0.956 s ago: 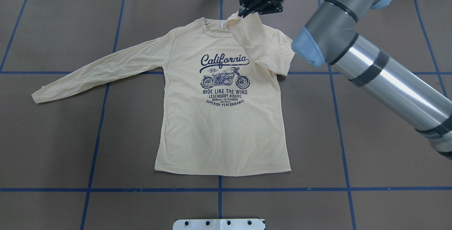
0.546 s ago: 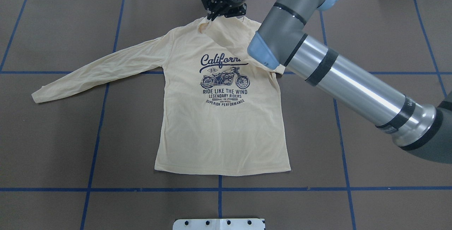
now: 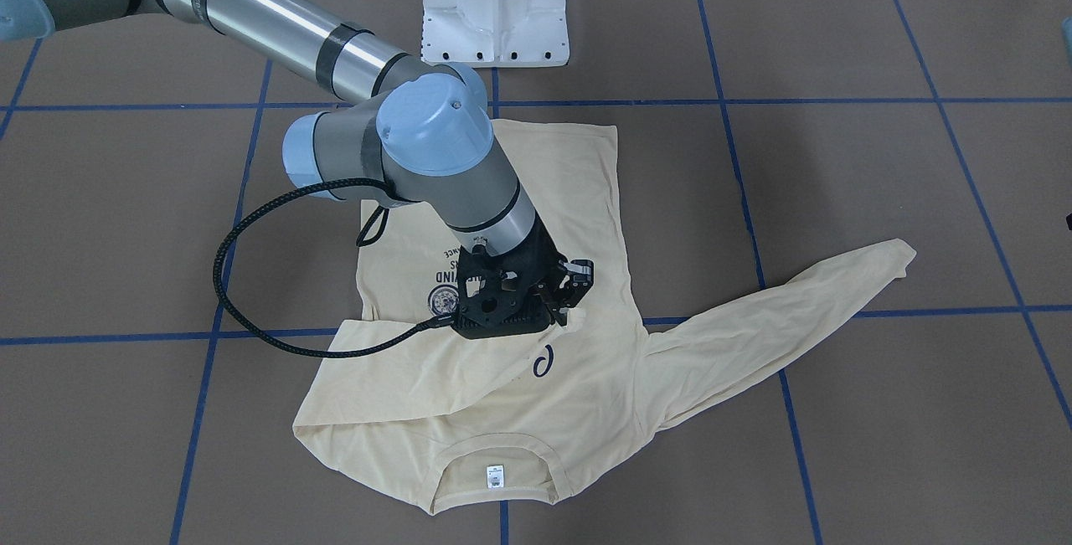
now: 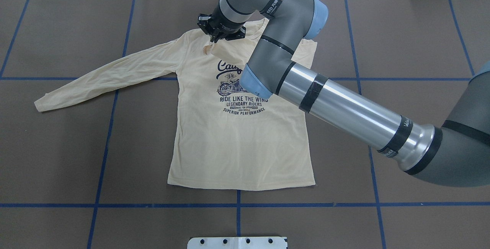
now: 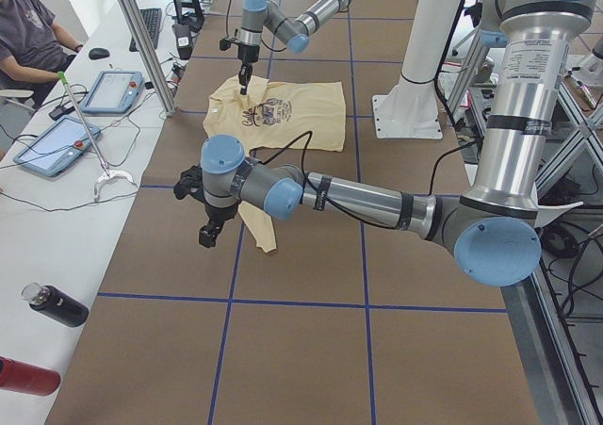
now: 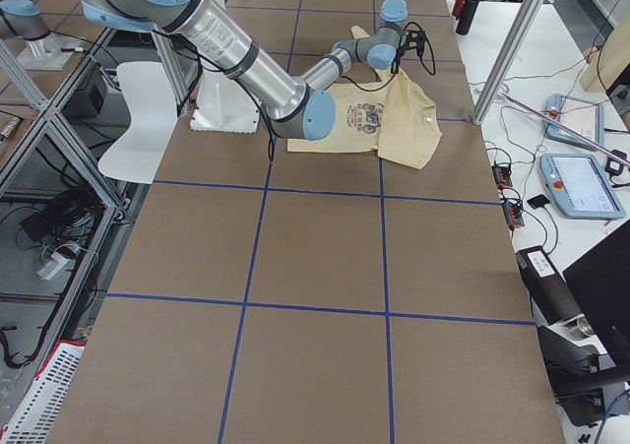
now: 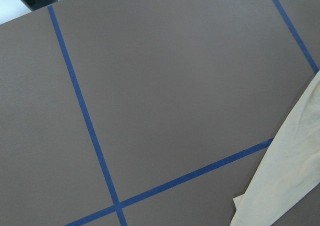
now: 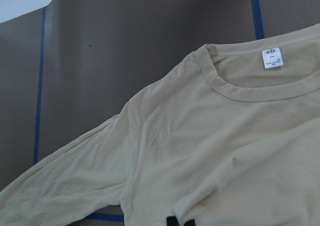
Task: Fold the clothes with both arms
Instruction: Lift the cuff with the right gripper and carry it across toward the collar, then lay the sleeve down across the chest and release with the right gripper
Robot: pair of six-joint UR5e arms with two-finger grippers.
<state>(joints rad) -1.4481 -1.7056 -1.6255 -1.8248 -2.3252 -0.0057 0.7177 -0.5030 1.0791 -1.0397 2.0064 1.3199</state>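
Since a second ago the right gripper [image 4: 213, 39] has hauled the sleeve cuff [image 4: 208, 49] from the far side of the collar right across it, so the sleeve now lies folded over the chest of the cream T-shirt [image 4: 237, 145]. Its fingers are pinched together on that cuff, which dangles just under the tips. Below the gripper the navy print [image 4: 245, 103] reads "RIDE LIKE THE WIN", "LEGENDARY RIDERS" and "SUPERIOR PERFORMANCE", while "California" is cut to its first few letters by the sleeve and the right arm [image 4: 344, 107]. In the right wrist view the white neck label [image 8: 271, 58] says "SIZE"; the smaller text is unreadable. The other sleeve [image 4: 107, 77] stretches well away from that gripper, and its end lies flat near the left gripper [image 5: 205, 237], whose fingers are wide open. There's bare brown table [image 4: 421, 31] with blue tape lines [image 4: 111, 126] all round, and the hem stops just short of one.
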